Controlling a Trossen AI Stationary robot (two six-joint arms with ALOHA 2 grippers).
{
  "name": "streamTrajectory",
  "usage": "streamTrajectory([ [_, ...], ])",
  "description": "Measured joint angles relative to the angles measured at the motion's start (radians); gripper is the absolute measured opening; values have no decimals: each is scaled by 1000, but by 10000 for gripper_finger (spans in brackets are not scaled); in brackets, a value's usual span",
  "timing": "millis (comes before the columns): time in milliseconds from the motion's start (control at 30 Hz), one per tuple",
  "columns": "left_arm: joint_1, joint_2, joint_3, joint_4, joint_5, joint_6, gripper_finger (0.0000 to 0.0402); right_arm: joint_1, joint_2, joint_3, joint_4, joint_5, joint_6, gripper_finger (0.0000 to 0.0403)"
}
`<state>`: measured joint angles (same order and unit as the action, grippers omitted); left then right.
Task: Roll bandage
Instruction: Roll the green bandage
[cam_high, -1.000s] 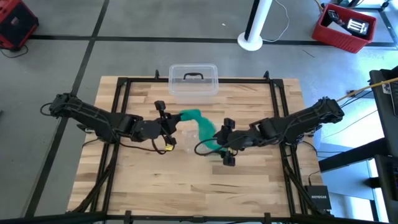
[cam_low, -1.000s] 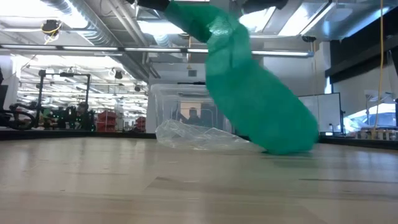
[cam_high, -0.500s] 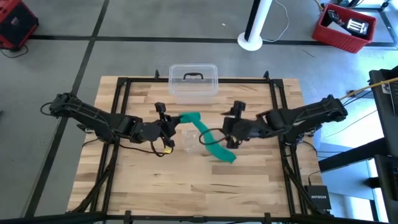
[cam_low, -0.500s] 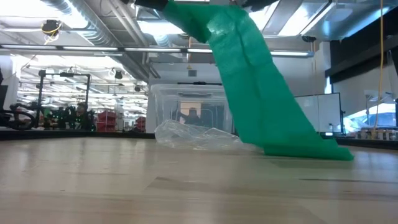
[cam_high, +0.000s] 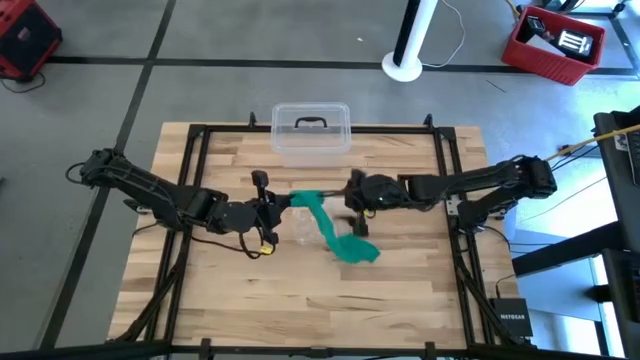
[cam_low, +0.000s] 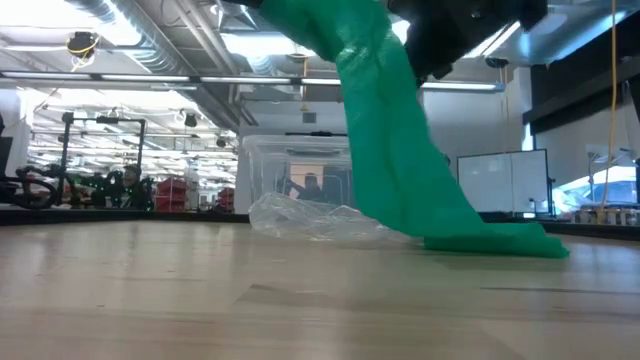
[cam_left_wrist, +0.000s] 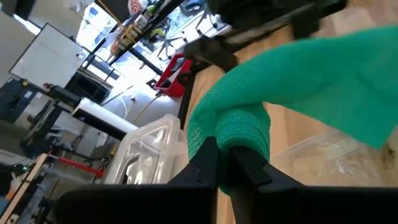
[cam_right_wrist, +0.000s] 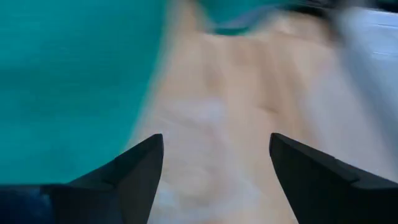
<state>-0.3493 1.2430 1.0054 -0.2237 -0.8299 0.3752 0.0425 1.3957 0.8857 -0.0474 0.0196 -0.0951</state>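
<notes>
The teal-green bandage (cam_high: 328, 222) is a long strip. Its far-left end is held up by my left gripper (cam_high: 278, 204), which is shut on it. The strip slants down to its other end (cam_high: 355, 250), which lies flat on the wooden table. In the low view the bandage (cam_low: 400, 150) hangs from the top of the picture to the table. My right gripper (cam_high: 352, 203) is open and empty just right of the strip's raised part. In the right wrist view its gripper (cam_right_wrist: 214, 168) has the bandage (cam_right_wrist: 62, 81) beside one finger. My left gripper pinches the bandage's bunched, partly rolled end (cam_left_wrist: 239, 127) between its two fingers (cam_left_wrist: 208, 158). The fingers come in about level from the table's left. That end is lifted clear, and the strip hangs slack from it down to the table.
A crinkled clear plastic wrapper (cam_high: 300, 224) lies on the table under the raised strip and also shows in the low view (cam_low: 320, 218). A clear plastic box with a lid (cam_high: 311, 130) stands at the far edge. Black frame rails (cam_high: 195, 160) run along the table's sides.
The bandage's lower end, bunched a second ago, has dropped and spread flat on the table toward the near right. Its upper end stays in my left gripper. My right gripper has gone toward the far edge, then left toward the strip's raised part.
</notes>
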Motion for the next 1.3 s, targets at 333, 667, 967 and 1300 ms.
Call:
streamTrajectory([
  [333,-13,0,1,38,34,-2,6,-4,103,-82,372,-188,69,296],
  [667,-13,0,0,47,43,-27,8,-4,201,-82,553,-351,104,246],
  [967,-13,0,0,47,43,-36,8,-3,147,-82,517,-447,112,14],
  [1300,-13,0,0,47,43,-59,6,-4,-97,-81,148,-259,42,16],
])
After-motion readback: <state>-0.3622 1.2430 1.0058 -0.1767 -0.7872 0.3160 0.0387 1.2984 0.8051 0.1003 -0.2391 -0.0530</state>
